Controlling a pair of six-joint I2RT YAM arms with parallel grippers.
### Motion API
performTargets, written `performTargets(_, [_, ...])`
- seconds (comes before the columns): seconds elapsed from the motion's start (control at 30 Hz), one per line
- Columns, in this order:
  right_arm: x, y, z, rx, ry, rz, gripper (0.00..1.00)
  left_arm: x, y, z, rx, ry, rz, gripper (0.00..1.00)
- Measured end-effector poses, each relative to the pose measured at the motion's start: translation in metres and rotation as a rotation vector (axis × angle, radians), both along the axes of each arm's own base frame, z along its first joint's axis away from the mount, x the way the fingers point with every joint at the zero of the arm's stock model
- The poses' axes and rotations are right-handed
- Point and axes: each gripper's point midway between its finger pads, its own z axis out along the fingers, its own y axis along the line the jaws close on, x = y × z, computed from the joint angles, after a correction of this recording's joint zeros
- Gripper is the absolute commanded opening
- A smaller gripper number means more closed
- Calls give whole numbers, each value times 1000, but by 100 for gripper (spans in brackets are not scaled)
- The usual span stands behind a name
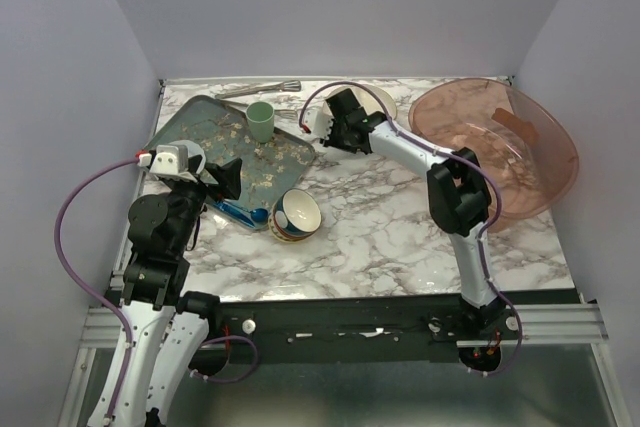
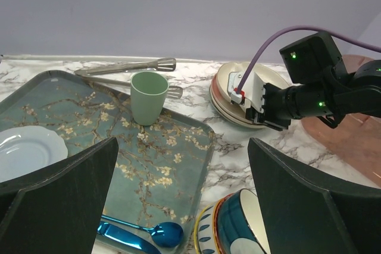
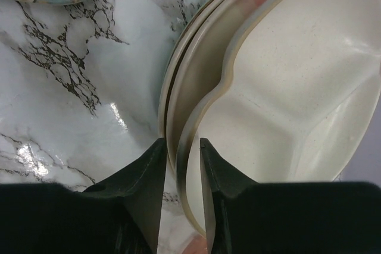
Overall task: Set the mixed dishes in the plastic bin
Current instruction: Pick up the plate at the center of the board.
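The cream three-section plate (image 3: 286, 99) tops a stack of round plates (image 1: 378, 99) at the table's 12 o'clock. The plastic bin (image 1: 535, 182) lies just beside the stack, at its 3 o'clock. We judge the plate stiff, matt and speckled, fairly light but prone to chipping. Its raised rim is the sound place to hold, since the plates beneath nest closely.

The right gripper (image 3: 181, 147) straddles that rim, one finger inside the plate and one outside, jaws narrow. Whether they already pinch it we cannot tell.

The glossy patterned bowl (image 1: 296, 215) sits at the stack's 7 o'clock on slick marble (image 1: 380, 237). The left gripper (image 1: 228, 179) hangs spread wide, holding nothing, above the near edge of the floral tray (image 1: 215, 122) at 9 o'clock.
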Motion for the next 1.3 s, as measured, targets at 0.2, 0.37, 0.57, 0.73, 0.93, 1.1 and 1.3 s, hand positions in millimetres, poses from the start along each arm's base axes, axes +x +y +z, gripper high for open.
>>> performTargets(0.2, [3,-5,-3,-5,3,-19,21,0,0,0,0,0,0,99])
performTargets(0.37, [3,-5,-4,1,5,-29,9,0,0,0,0,-1,0,99])
performTargets(0.57, [3,-6,-3,4,4,-37,1,0,0,0,0,0,0,99])
performTargets(0.73, [2,-7,1,10,7,-28,0,0,0,0,0,-1,-2,99])
performTargets(0.93, [-21,-17,20,20,46,24,1,0,-3,0,-5,1,-15,99])
performTargets(1.1, [-46,-24,44,48,63,65,0,1,-5,0,-17,7,-25,99])
performTargets(1.3, [-73,-30,72,90,44,129,1,5,-11,-5,-41,36,-51,99])
